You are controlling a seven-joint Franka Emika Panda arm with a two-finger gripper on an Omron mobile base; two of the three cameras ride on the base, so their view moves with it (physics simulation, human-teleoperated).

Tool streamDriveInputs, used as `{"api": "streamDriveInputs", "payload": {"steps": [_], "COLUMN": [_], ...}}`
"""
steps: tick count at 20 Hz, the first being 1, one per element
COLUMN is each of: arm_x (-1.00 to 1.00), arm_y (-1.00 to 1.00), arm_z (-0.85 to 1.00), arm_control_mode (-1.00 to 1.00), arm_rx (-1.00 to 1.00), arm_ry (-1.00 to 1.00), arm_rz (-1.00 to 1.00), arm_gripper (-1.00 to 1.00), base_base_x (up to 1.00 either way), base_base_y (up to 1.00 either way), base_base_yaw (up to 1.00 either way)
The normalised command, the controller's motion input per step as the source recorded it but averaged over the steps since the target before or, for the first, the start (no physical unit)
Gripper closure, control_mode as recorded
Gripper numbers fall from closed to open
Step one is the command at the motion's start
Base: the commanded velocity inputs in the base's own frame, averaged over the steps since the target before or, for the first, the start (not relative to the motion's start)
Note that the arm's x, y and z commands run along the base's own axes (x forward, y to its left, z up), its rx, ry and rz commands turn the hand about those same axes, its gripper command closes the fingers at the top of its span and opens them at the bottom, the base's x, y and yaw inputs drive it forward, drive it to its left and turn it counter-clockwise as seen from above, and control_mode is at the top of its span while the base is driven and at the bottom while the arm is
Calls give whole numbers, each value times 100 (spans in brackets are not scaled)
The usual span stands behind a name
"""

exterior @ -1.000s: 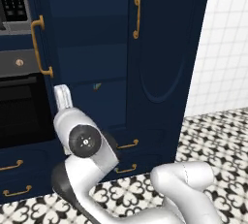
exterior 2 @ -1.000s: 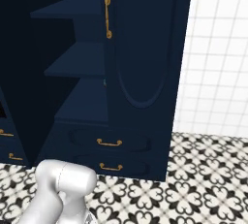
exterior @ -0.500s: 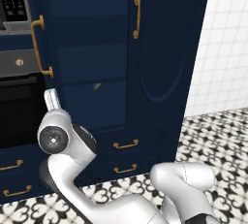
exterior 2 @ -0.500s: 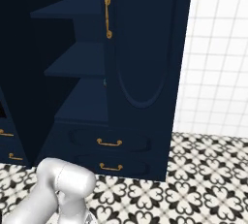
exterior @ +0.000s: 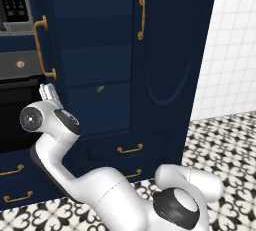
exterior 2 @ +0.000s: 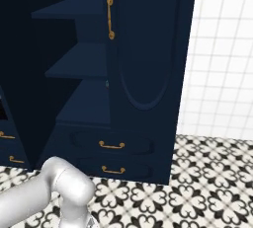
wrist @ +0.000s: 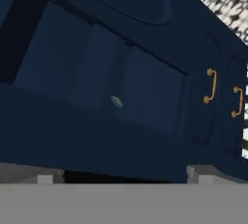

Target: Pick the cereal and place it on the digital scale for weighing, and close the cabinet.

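Ok so going left to right here: the black oven (exterior: 15,115) is sitting at the far left, then the cabinet (exterior: 165,50) is standing with its left door swung out toward us (you can spot that door's brass handle (exterior: 42,47) hanging right beside the oven). The gripper (exterior: 48,91) is poking up just under that handle, and in the hand view its jaws are spread wide with nothing between them, aiming into the open half of the cabinet. Next over, the dark shelves (exterior 2: 79,59) are looking bare apart from one tiny pale speck (exterior: 100,89) on the lowest shelf, near where the shut door begins. It's sitting where I'd expect the cereal, but it's honestly too small to call, so I'm not claiming that's the box. Below that the drawers (exterior: 130,149) are closed, then the right door is shut, then it's just the white tiled wall (exterior: 230,50). On handling, I'm guessing: a small flat cereal box is going to be light, with thin cardboard that's caving in if it's getting squeezed hard, and printed faces that are a bit slick. I'd be pinching it across the two flat faces, around mid-height, gently, and keeping it upright so it's landing flat on the scale.
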Motion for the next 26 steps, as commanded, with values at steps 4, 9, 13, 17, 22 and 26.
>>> {"api": "streamDriveInputs", "payload": {"steps": [4, 9, 13, 17, 22, 26], "arm_x": [14, 22, 47, 53, 59, 61], "arm_y": [-16, -70, -96, -72, -76, -73], "arm_z": [-2, 0, -6, -7, -13, 0], "arm_control_mode": [-100, -100, -100, -100, -100, -100], "arm_rx": [-5, 0, 0, 0, 0, 0], "arm_ry": [1, 0, -3, -16, -24, -10], "arm_rz": [-31, -26, -15, -7, -1, 0], "arm_gripper": [-100, -100, -100, -100, -100, -100], "base_base_x": [0, 0, 0, 0, 0, 0], "base_base_y": [0, 0, 0, 0, 0, 0], "base_base_yaw": [0, 0, 0, 0, 0, 0]}}
